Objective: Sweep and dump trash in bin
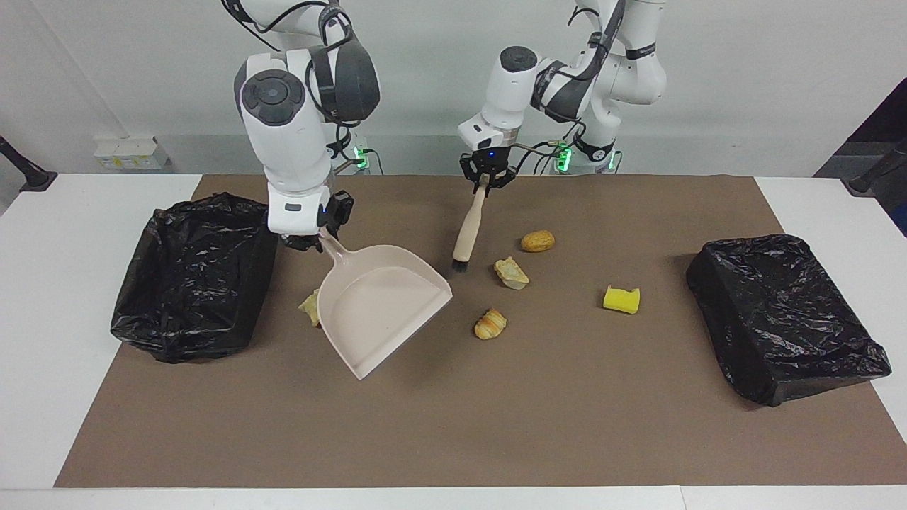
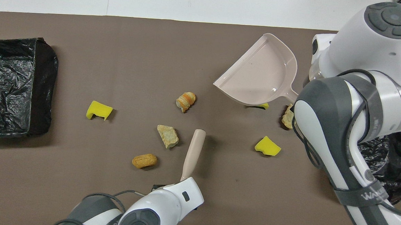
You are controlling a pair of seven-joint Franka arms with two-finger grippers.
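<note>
Your left end effector (image 1: 486, 180) clamps the beige wooden brush's (image 1: 469, 228) handle; right end effector (image 1: 309, 239) grips the pink plastic dustpan (image 1: 379, 304); light scraps (image 1: 510, 273) scatter easily.

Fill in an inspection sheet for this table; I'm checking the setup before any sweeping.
Surface: brown mat on a white table, lying flat.
Job's things: seven scraps loose on the mat, one yellow sponge bit partly hidden by the dustpan; black-bagged bin at the right arm's end, another bin at the left arm's end.
Clutter: nothing seen.
Claws: right claw shut on the dustpan's handle, pan tilted; left claw shut on the brush, bristles down.
Cables: black cable loops along the right arm, off the mat.
Surroundings: white wall; white boxes beside it.
</note>
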